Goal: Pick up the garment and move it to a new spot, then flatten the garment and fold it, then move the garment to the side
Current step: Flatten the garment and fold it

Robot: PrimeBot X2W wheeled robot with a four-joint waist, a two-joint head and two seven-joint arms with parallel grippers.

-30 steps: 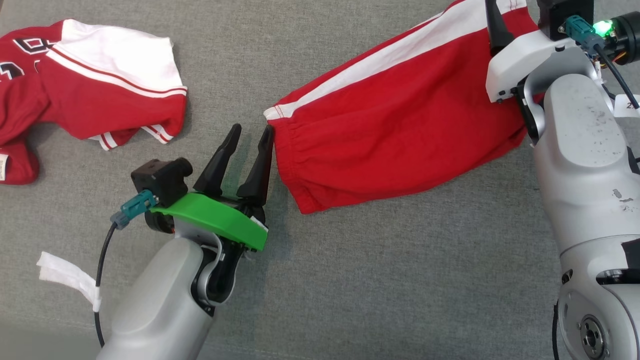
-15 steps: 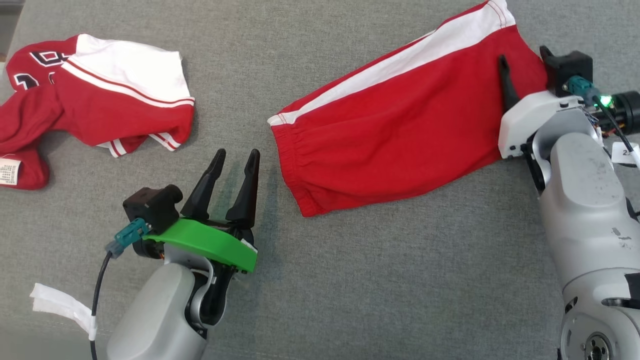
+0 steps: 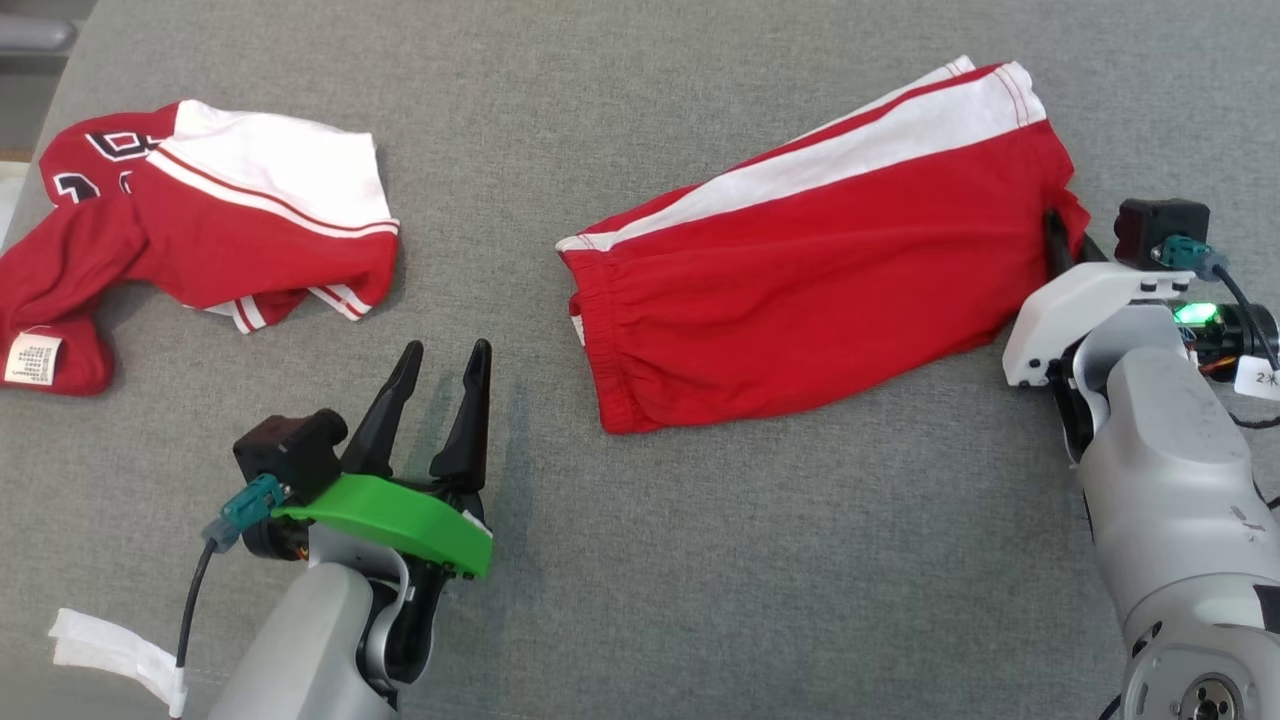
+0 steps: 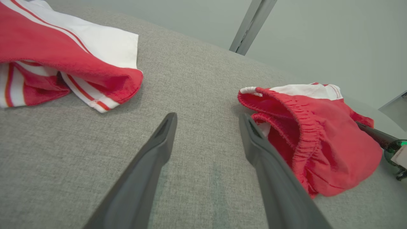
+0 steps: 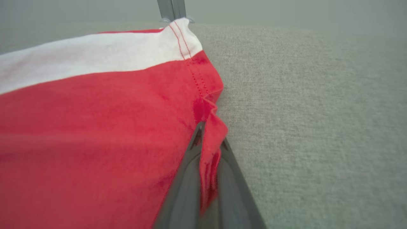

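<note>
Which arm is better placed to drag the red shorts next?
Right. The right gripper is shut on the red shorts at the leg hem. The left gripper stands open, apart from the waistband, holding nothing.

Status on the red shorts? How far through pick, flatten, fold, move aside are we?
Done, apparently: the red shorts lie flat on the grey cushion, seemingly folded lengthwise. In hand: the right gripper has its fingers shut on the hem corner. The left gripper is open, off the waistband, holding nothing. Left: finishing the fold, then shifting the shorts aside. They lie mid-surface, apart from the red jersey.
</note>
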